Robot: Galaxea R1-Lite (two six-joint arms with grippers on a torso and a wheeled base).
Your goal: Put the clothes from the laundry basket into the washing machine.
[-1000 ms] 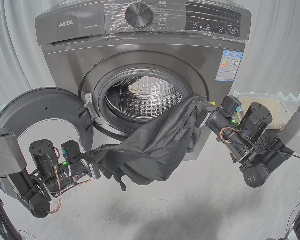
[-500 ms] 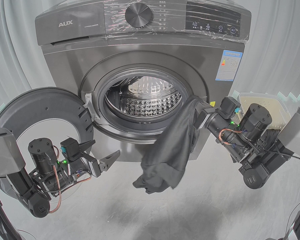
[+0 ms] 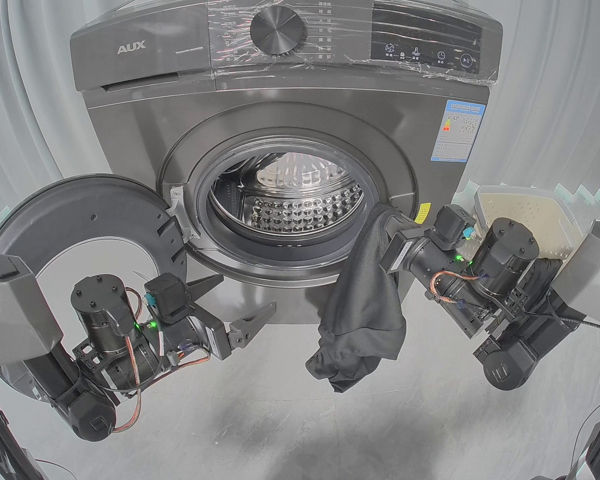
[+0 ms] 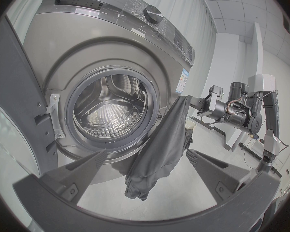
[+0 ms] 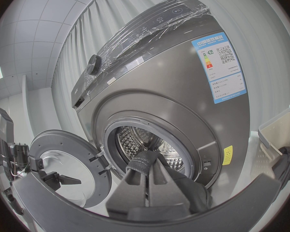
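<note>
Black cloth (image 3: 363, 295) pinched tight in right hand (image 3: 380, 213), dangling just outside washing machine (image 3: 287, 108) door hole, no longer stretched wide. Left hand (image 3: 237, 299) spread open, holding nothing, shifted closer to cloth.

Pale pleated curtains (image 3: 567, 101), smooth grey floor (image 3: 380, 421), panelled white ceiling (image 5: 32, 13)
</note>
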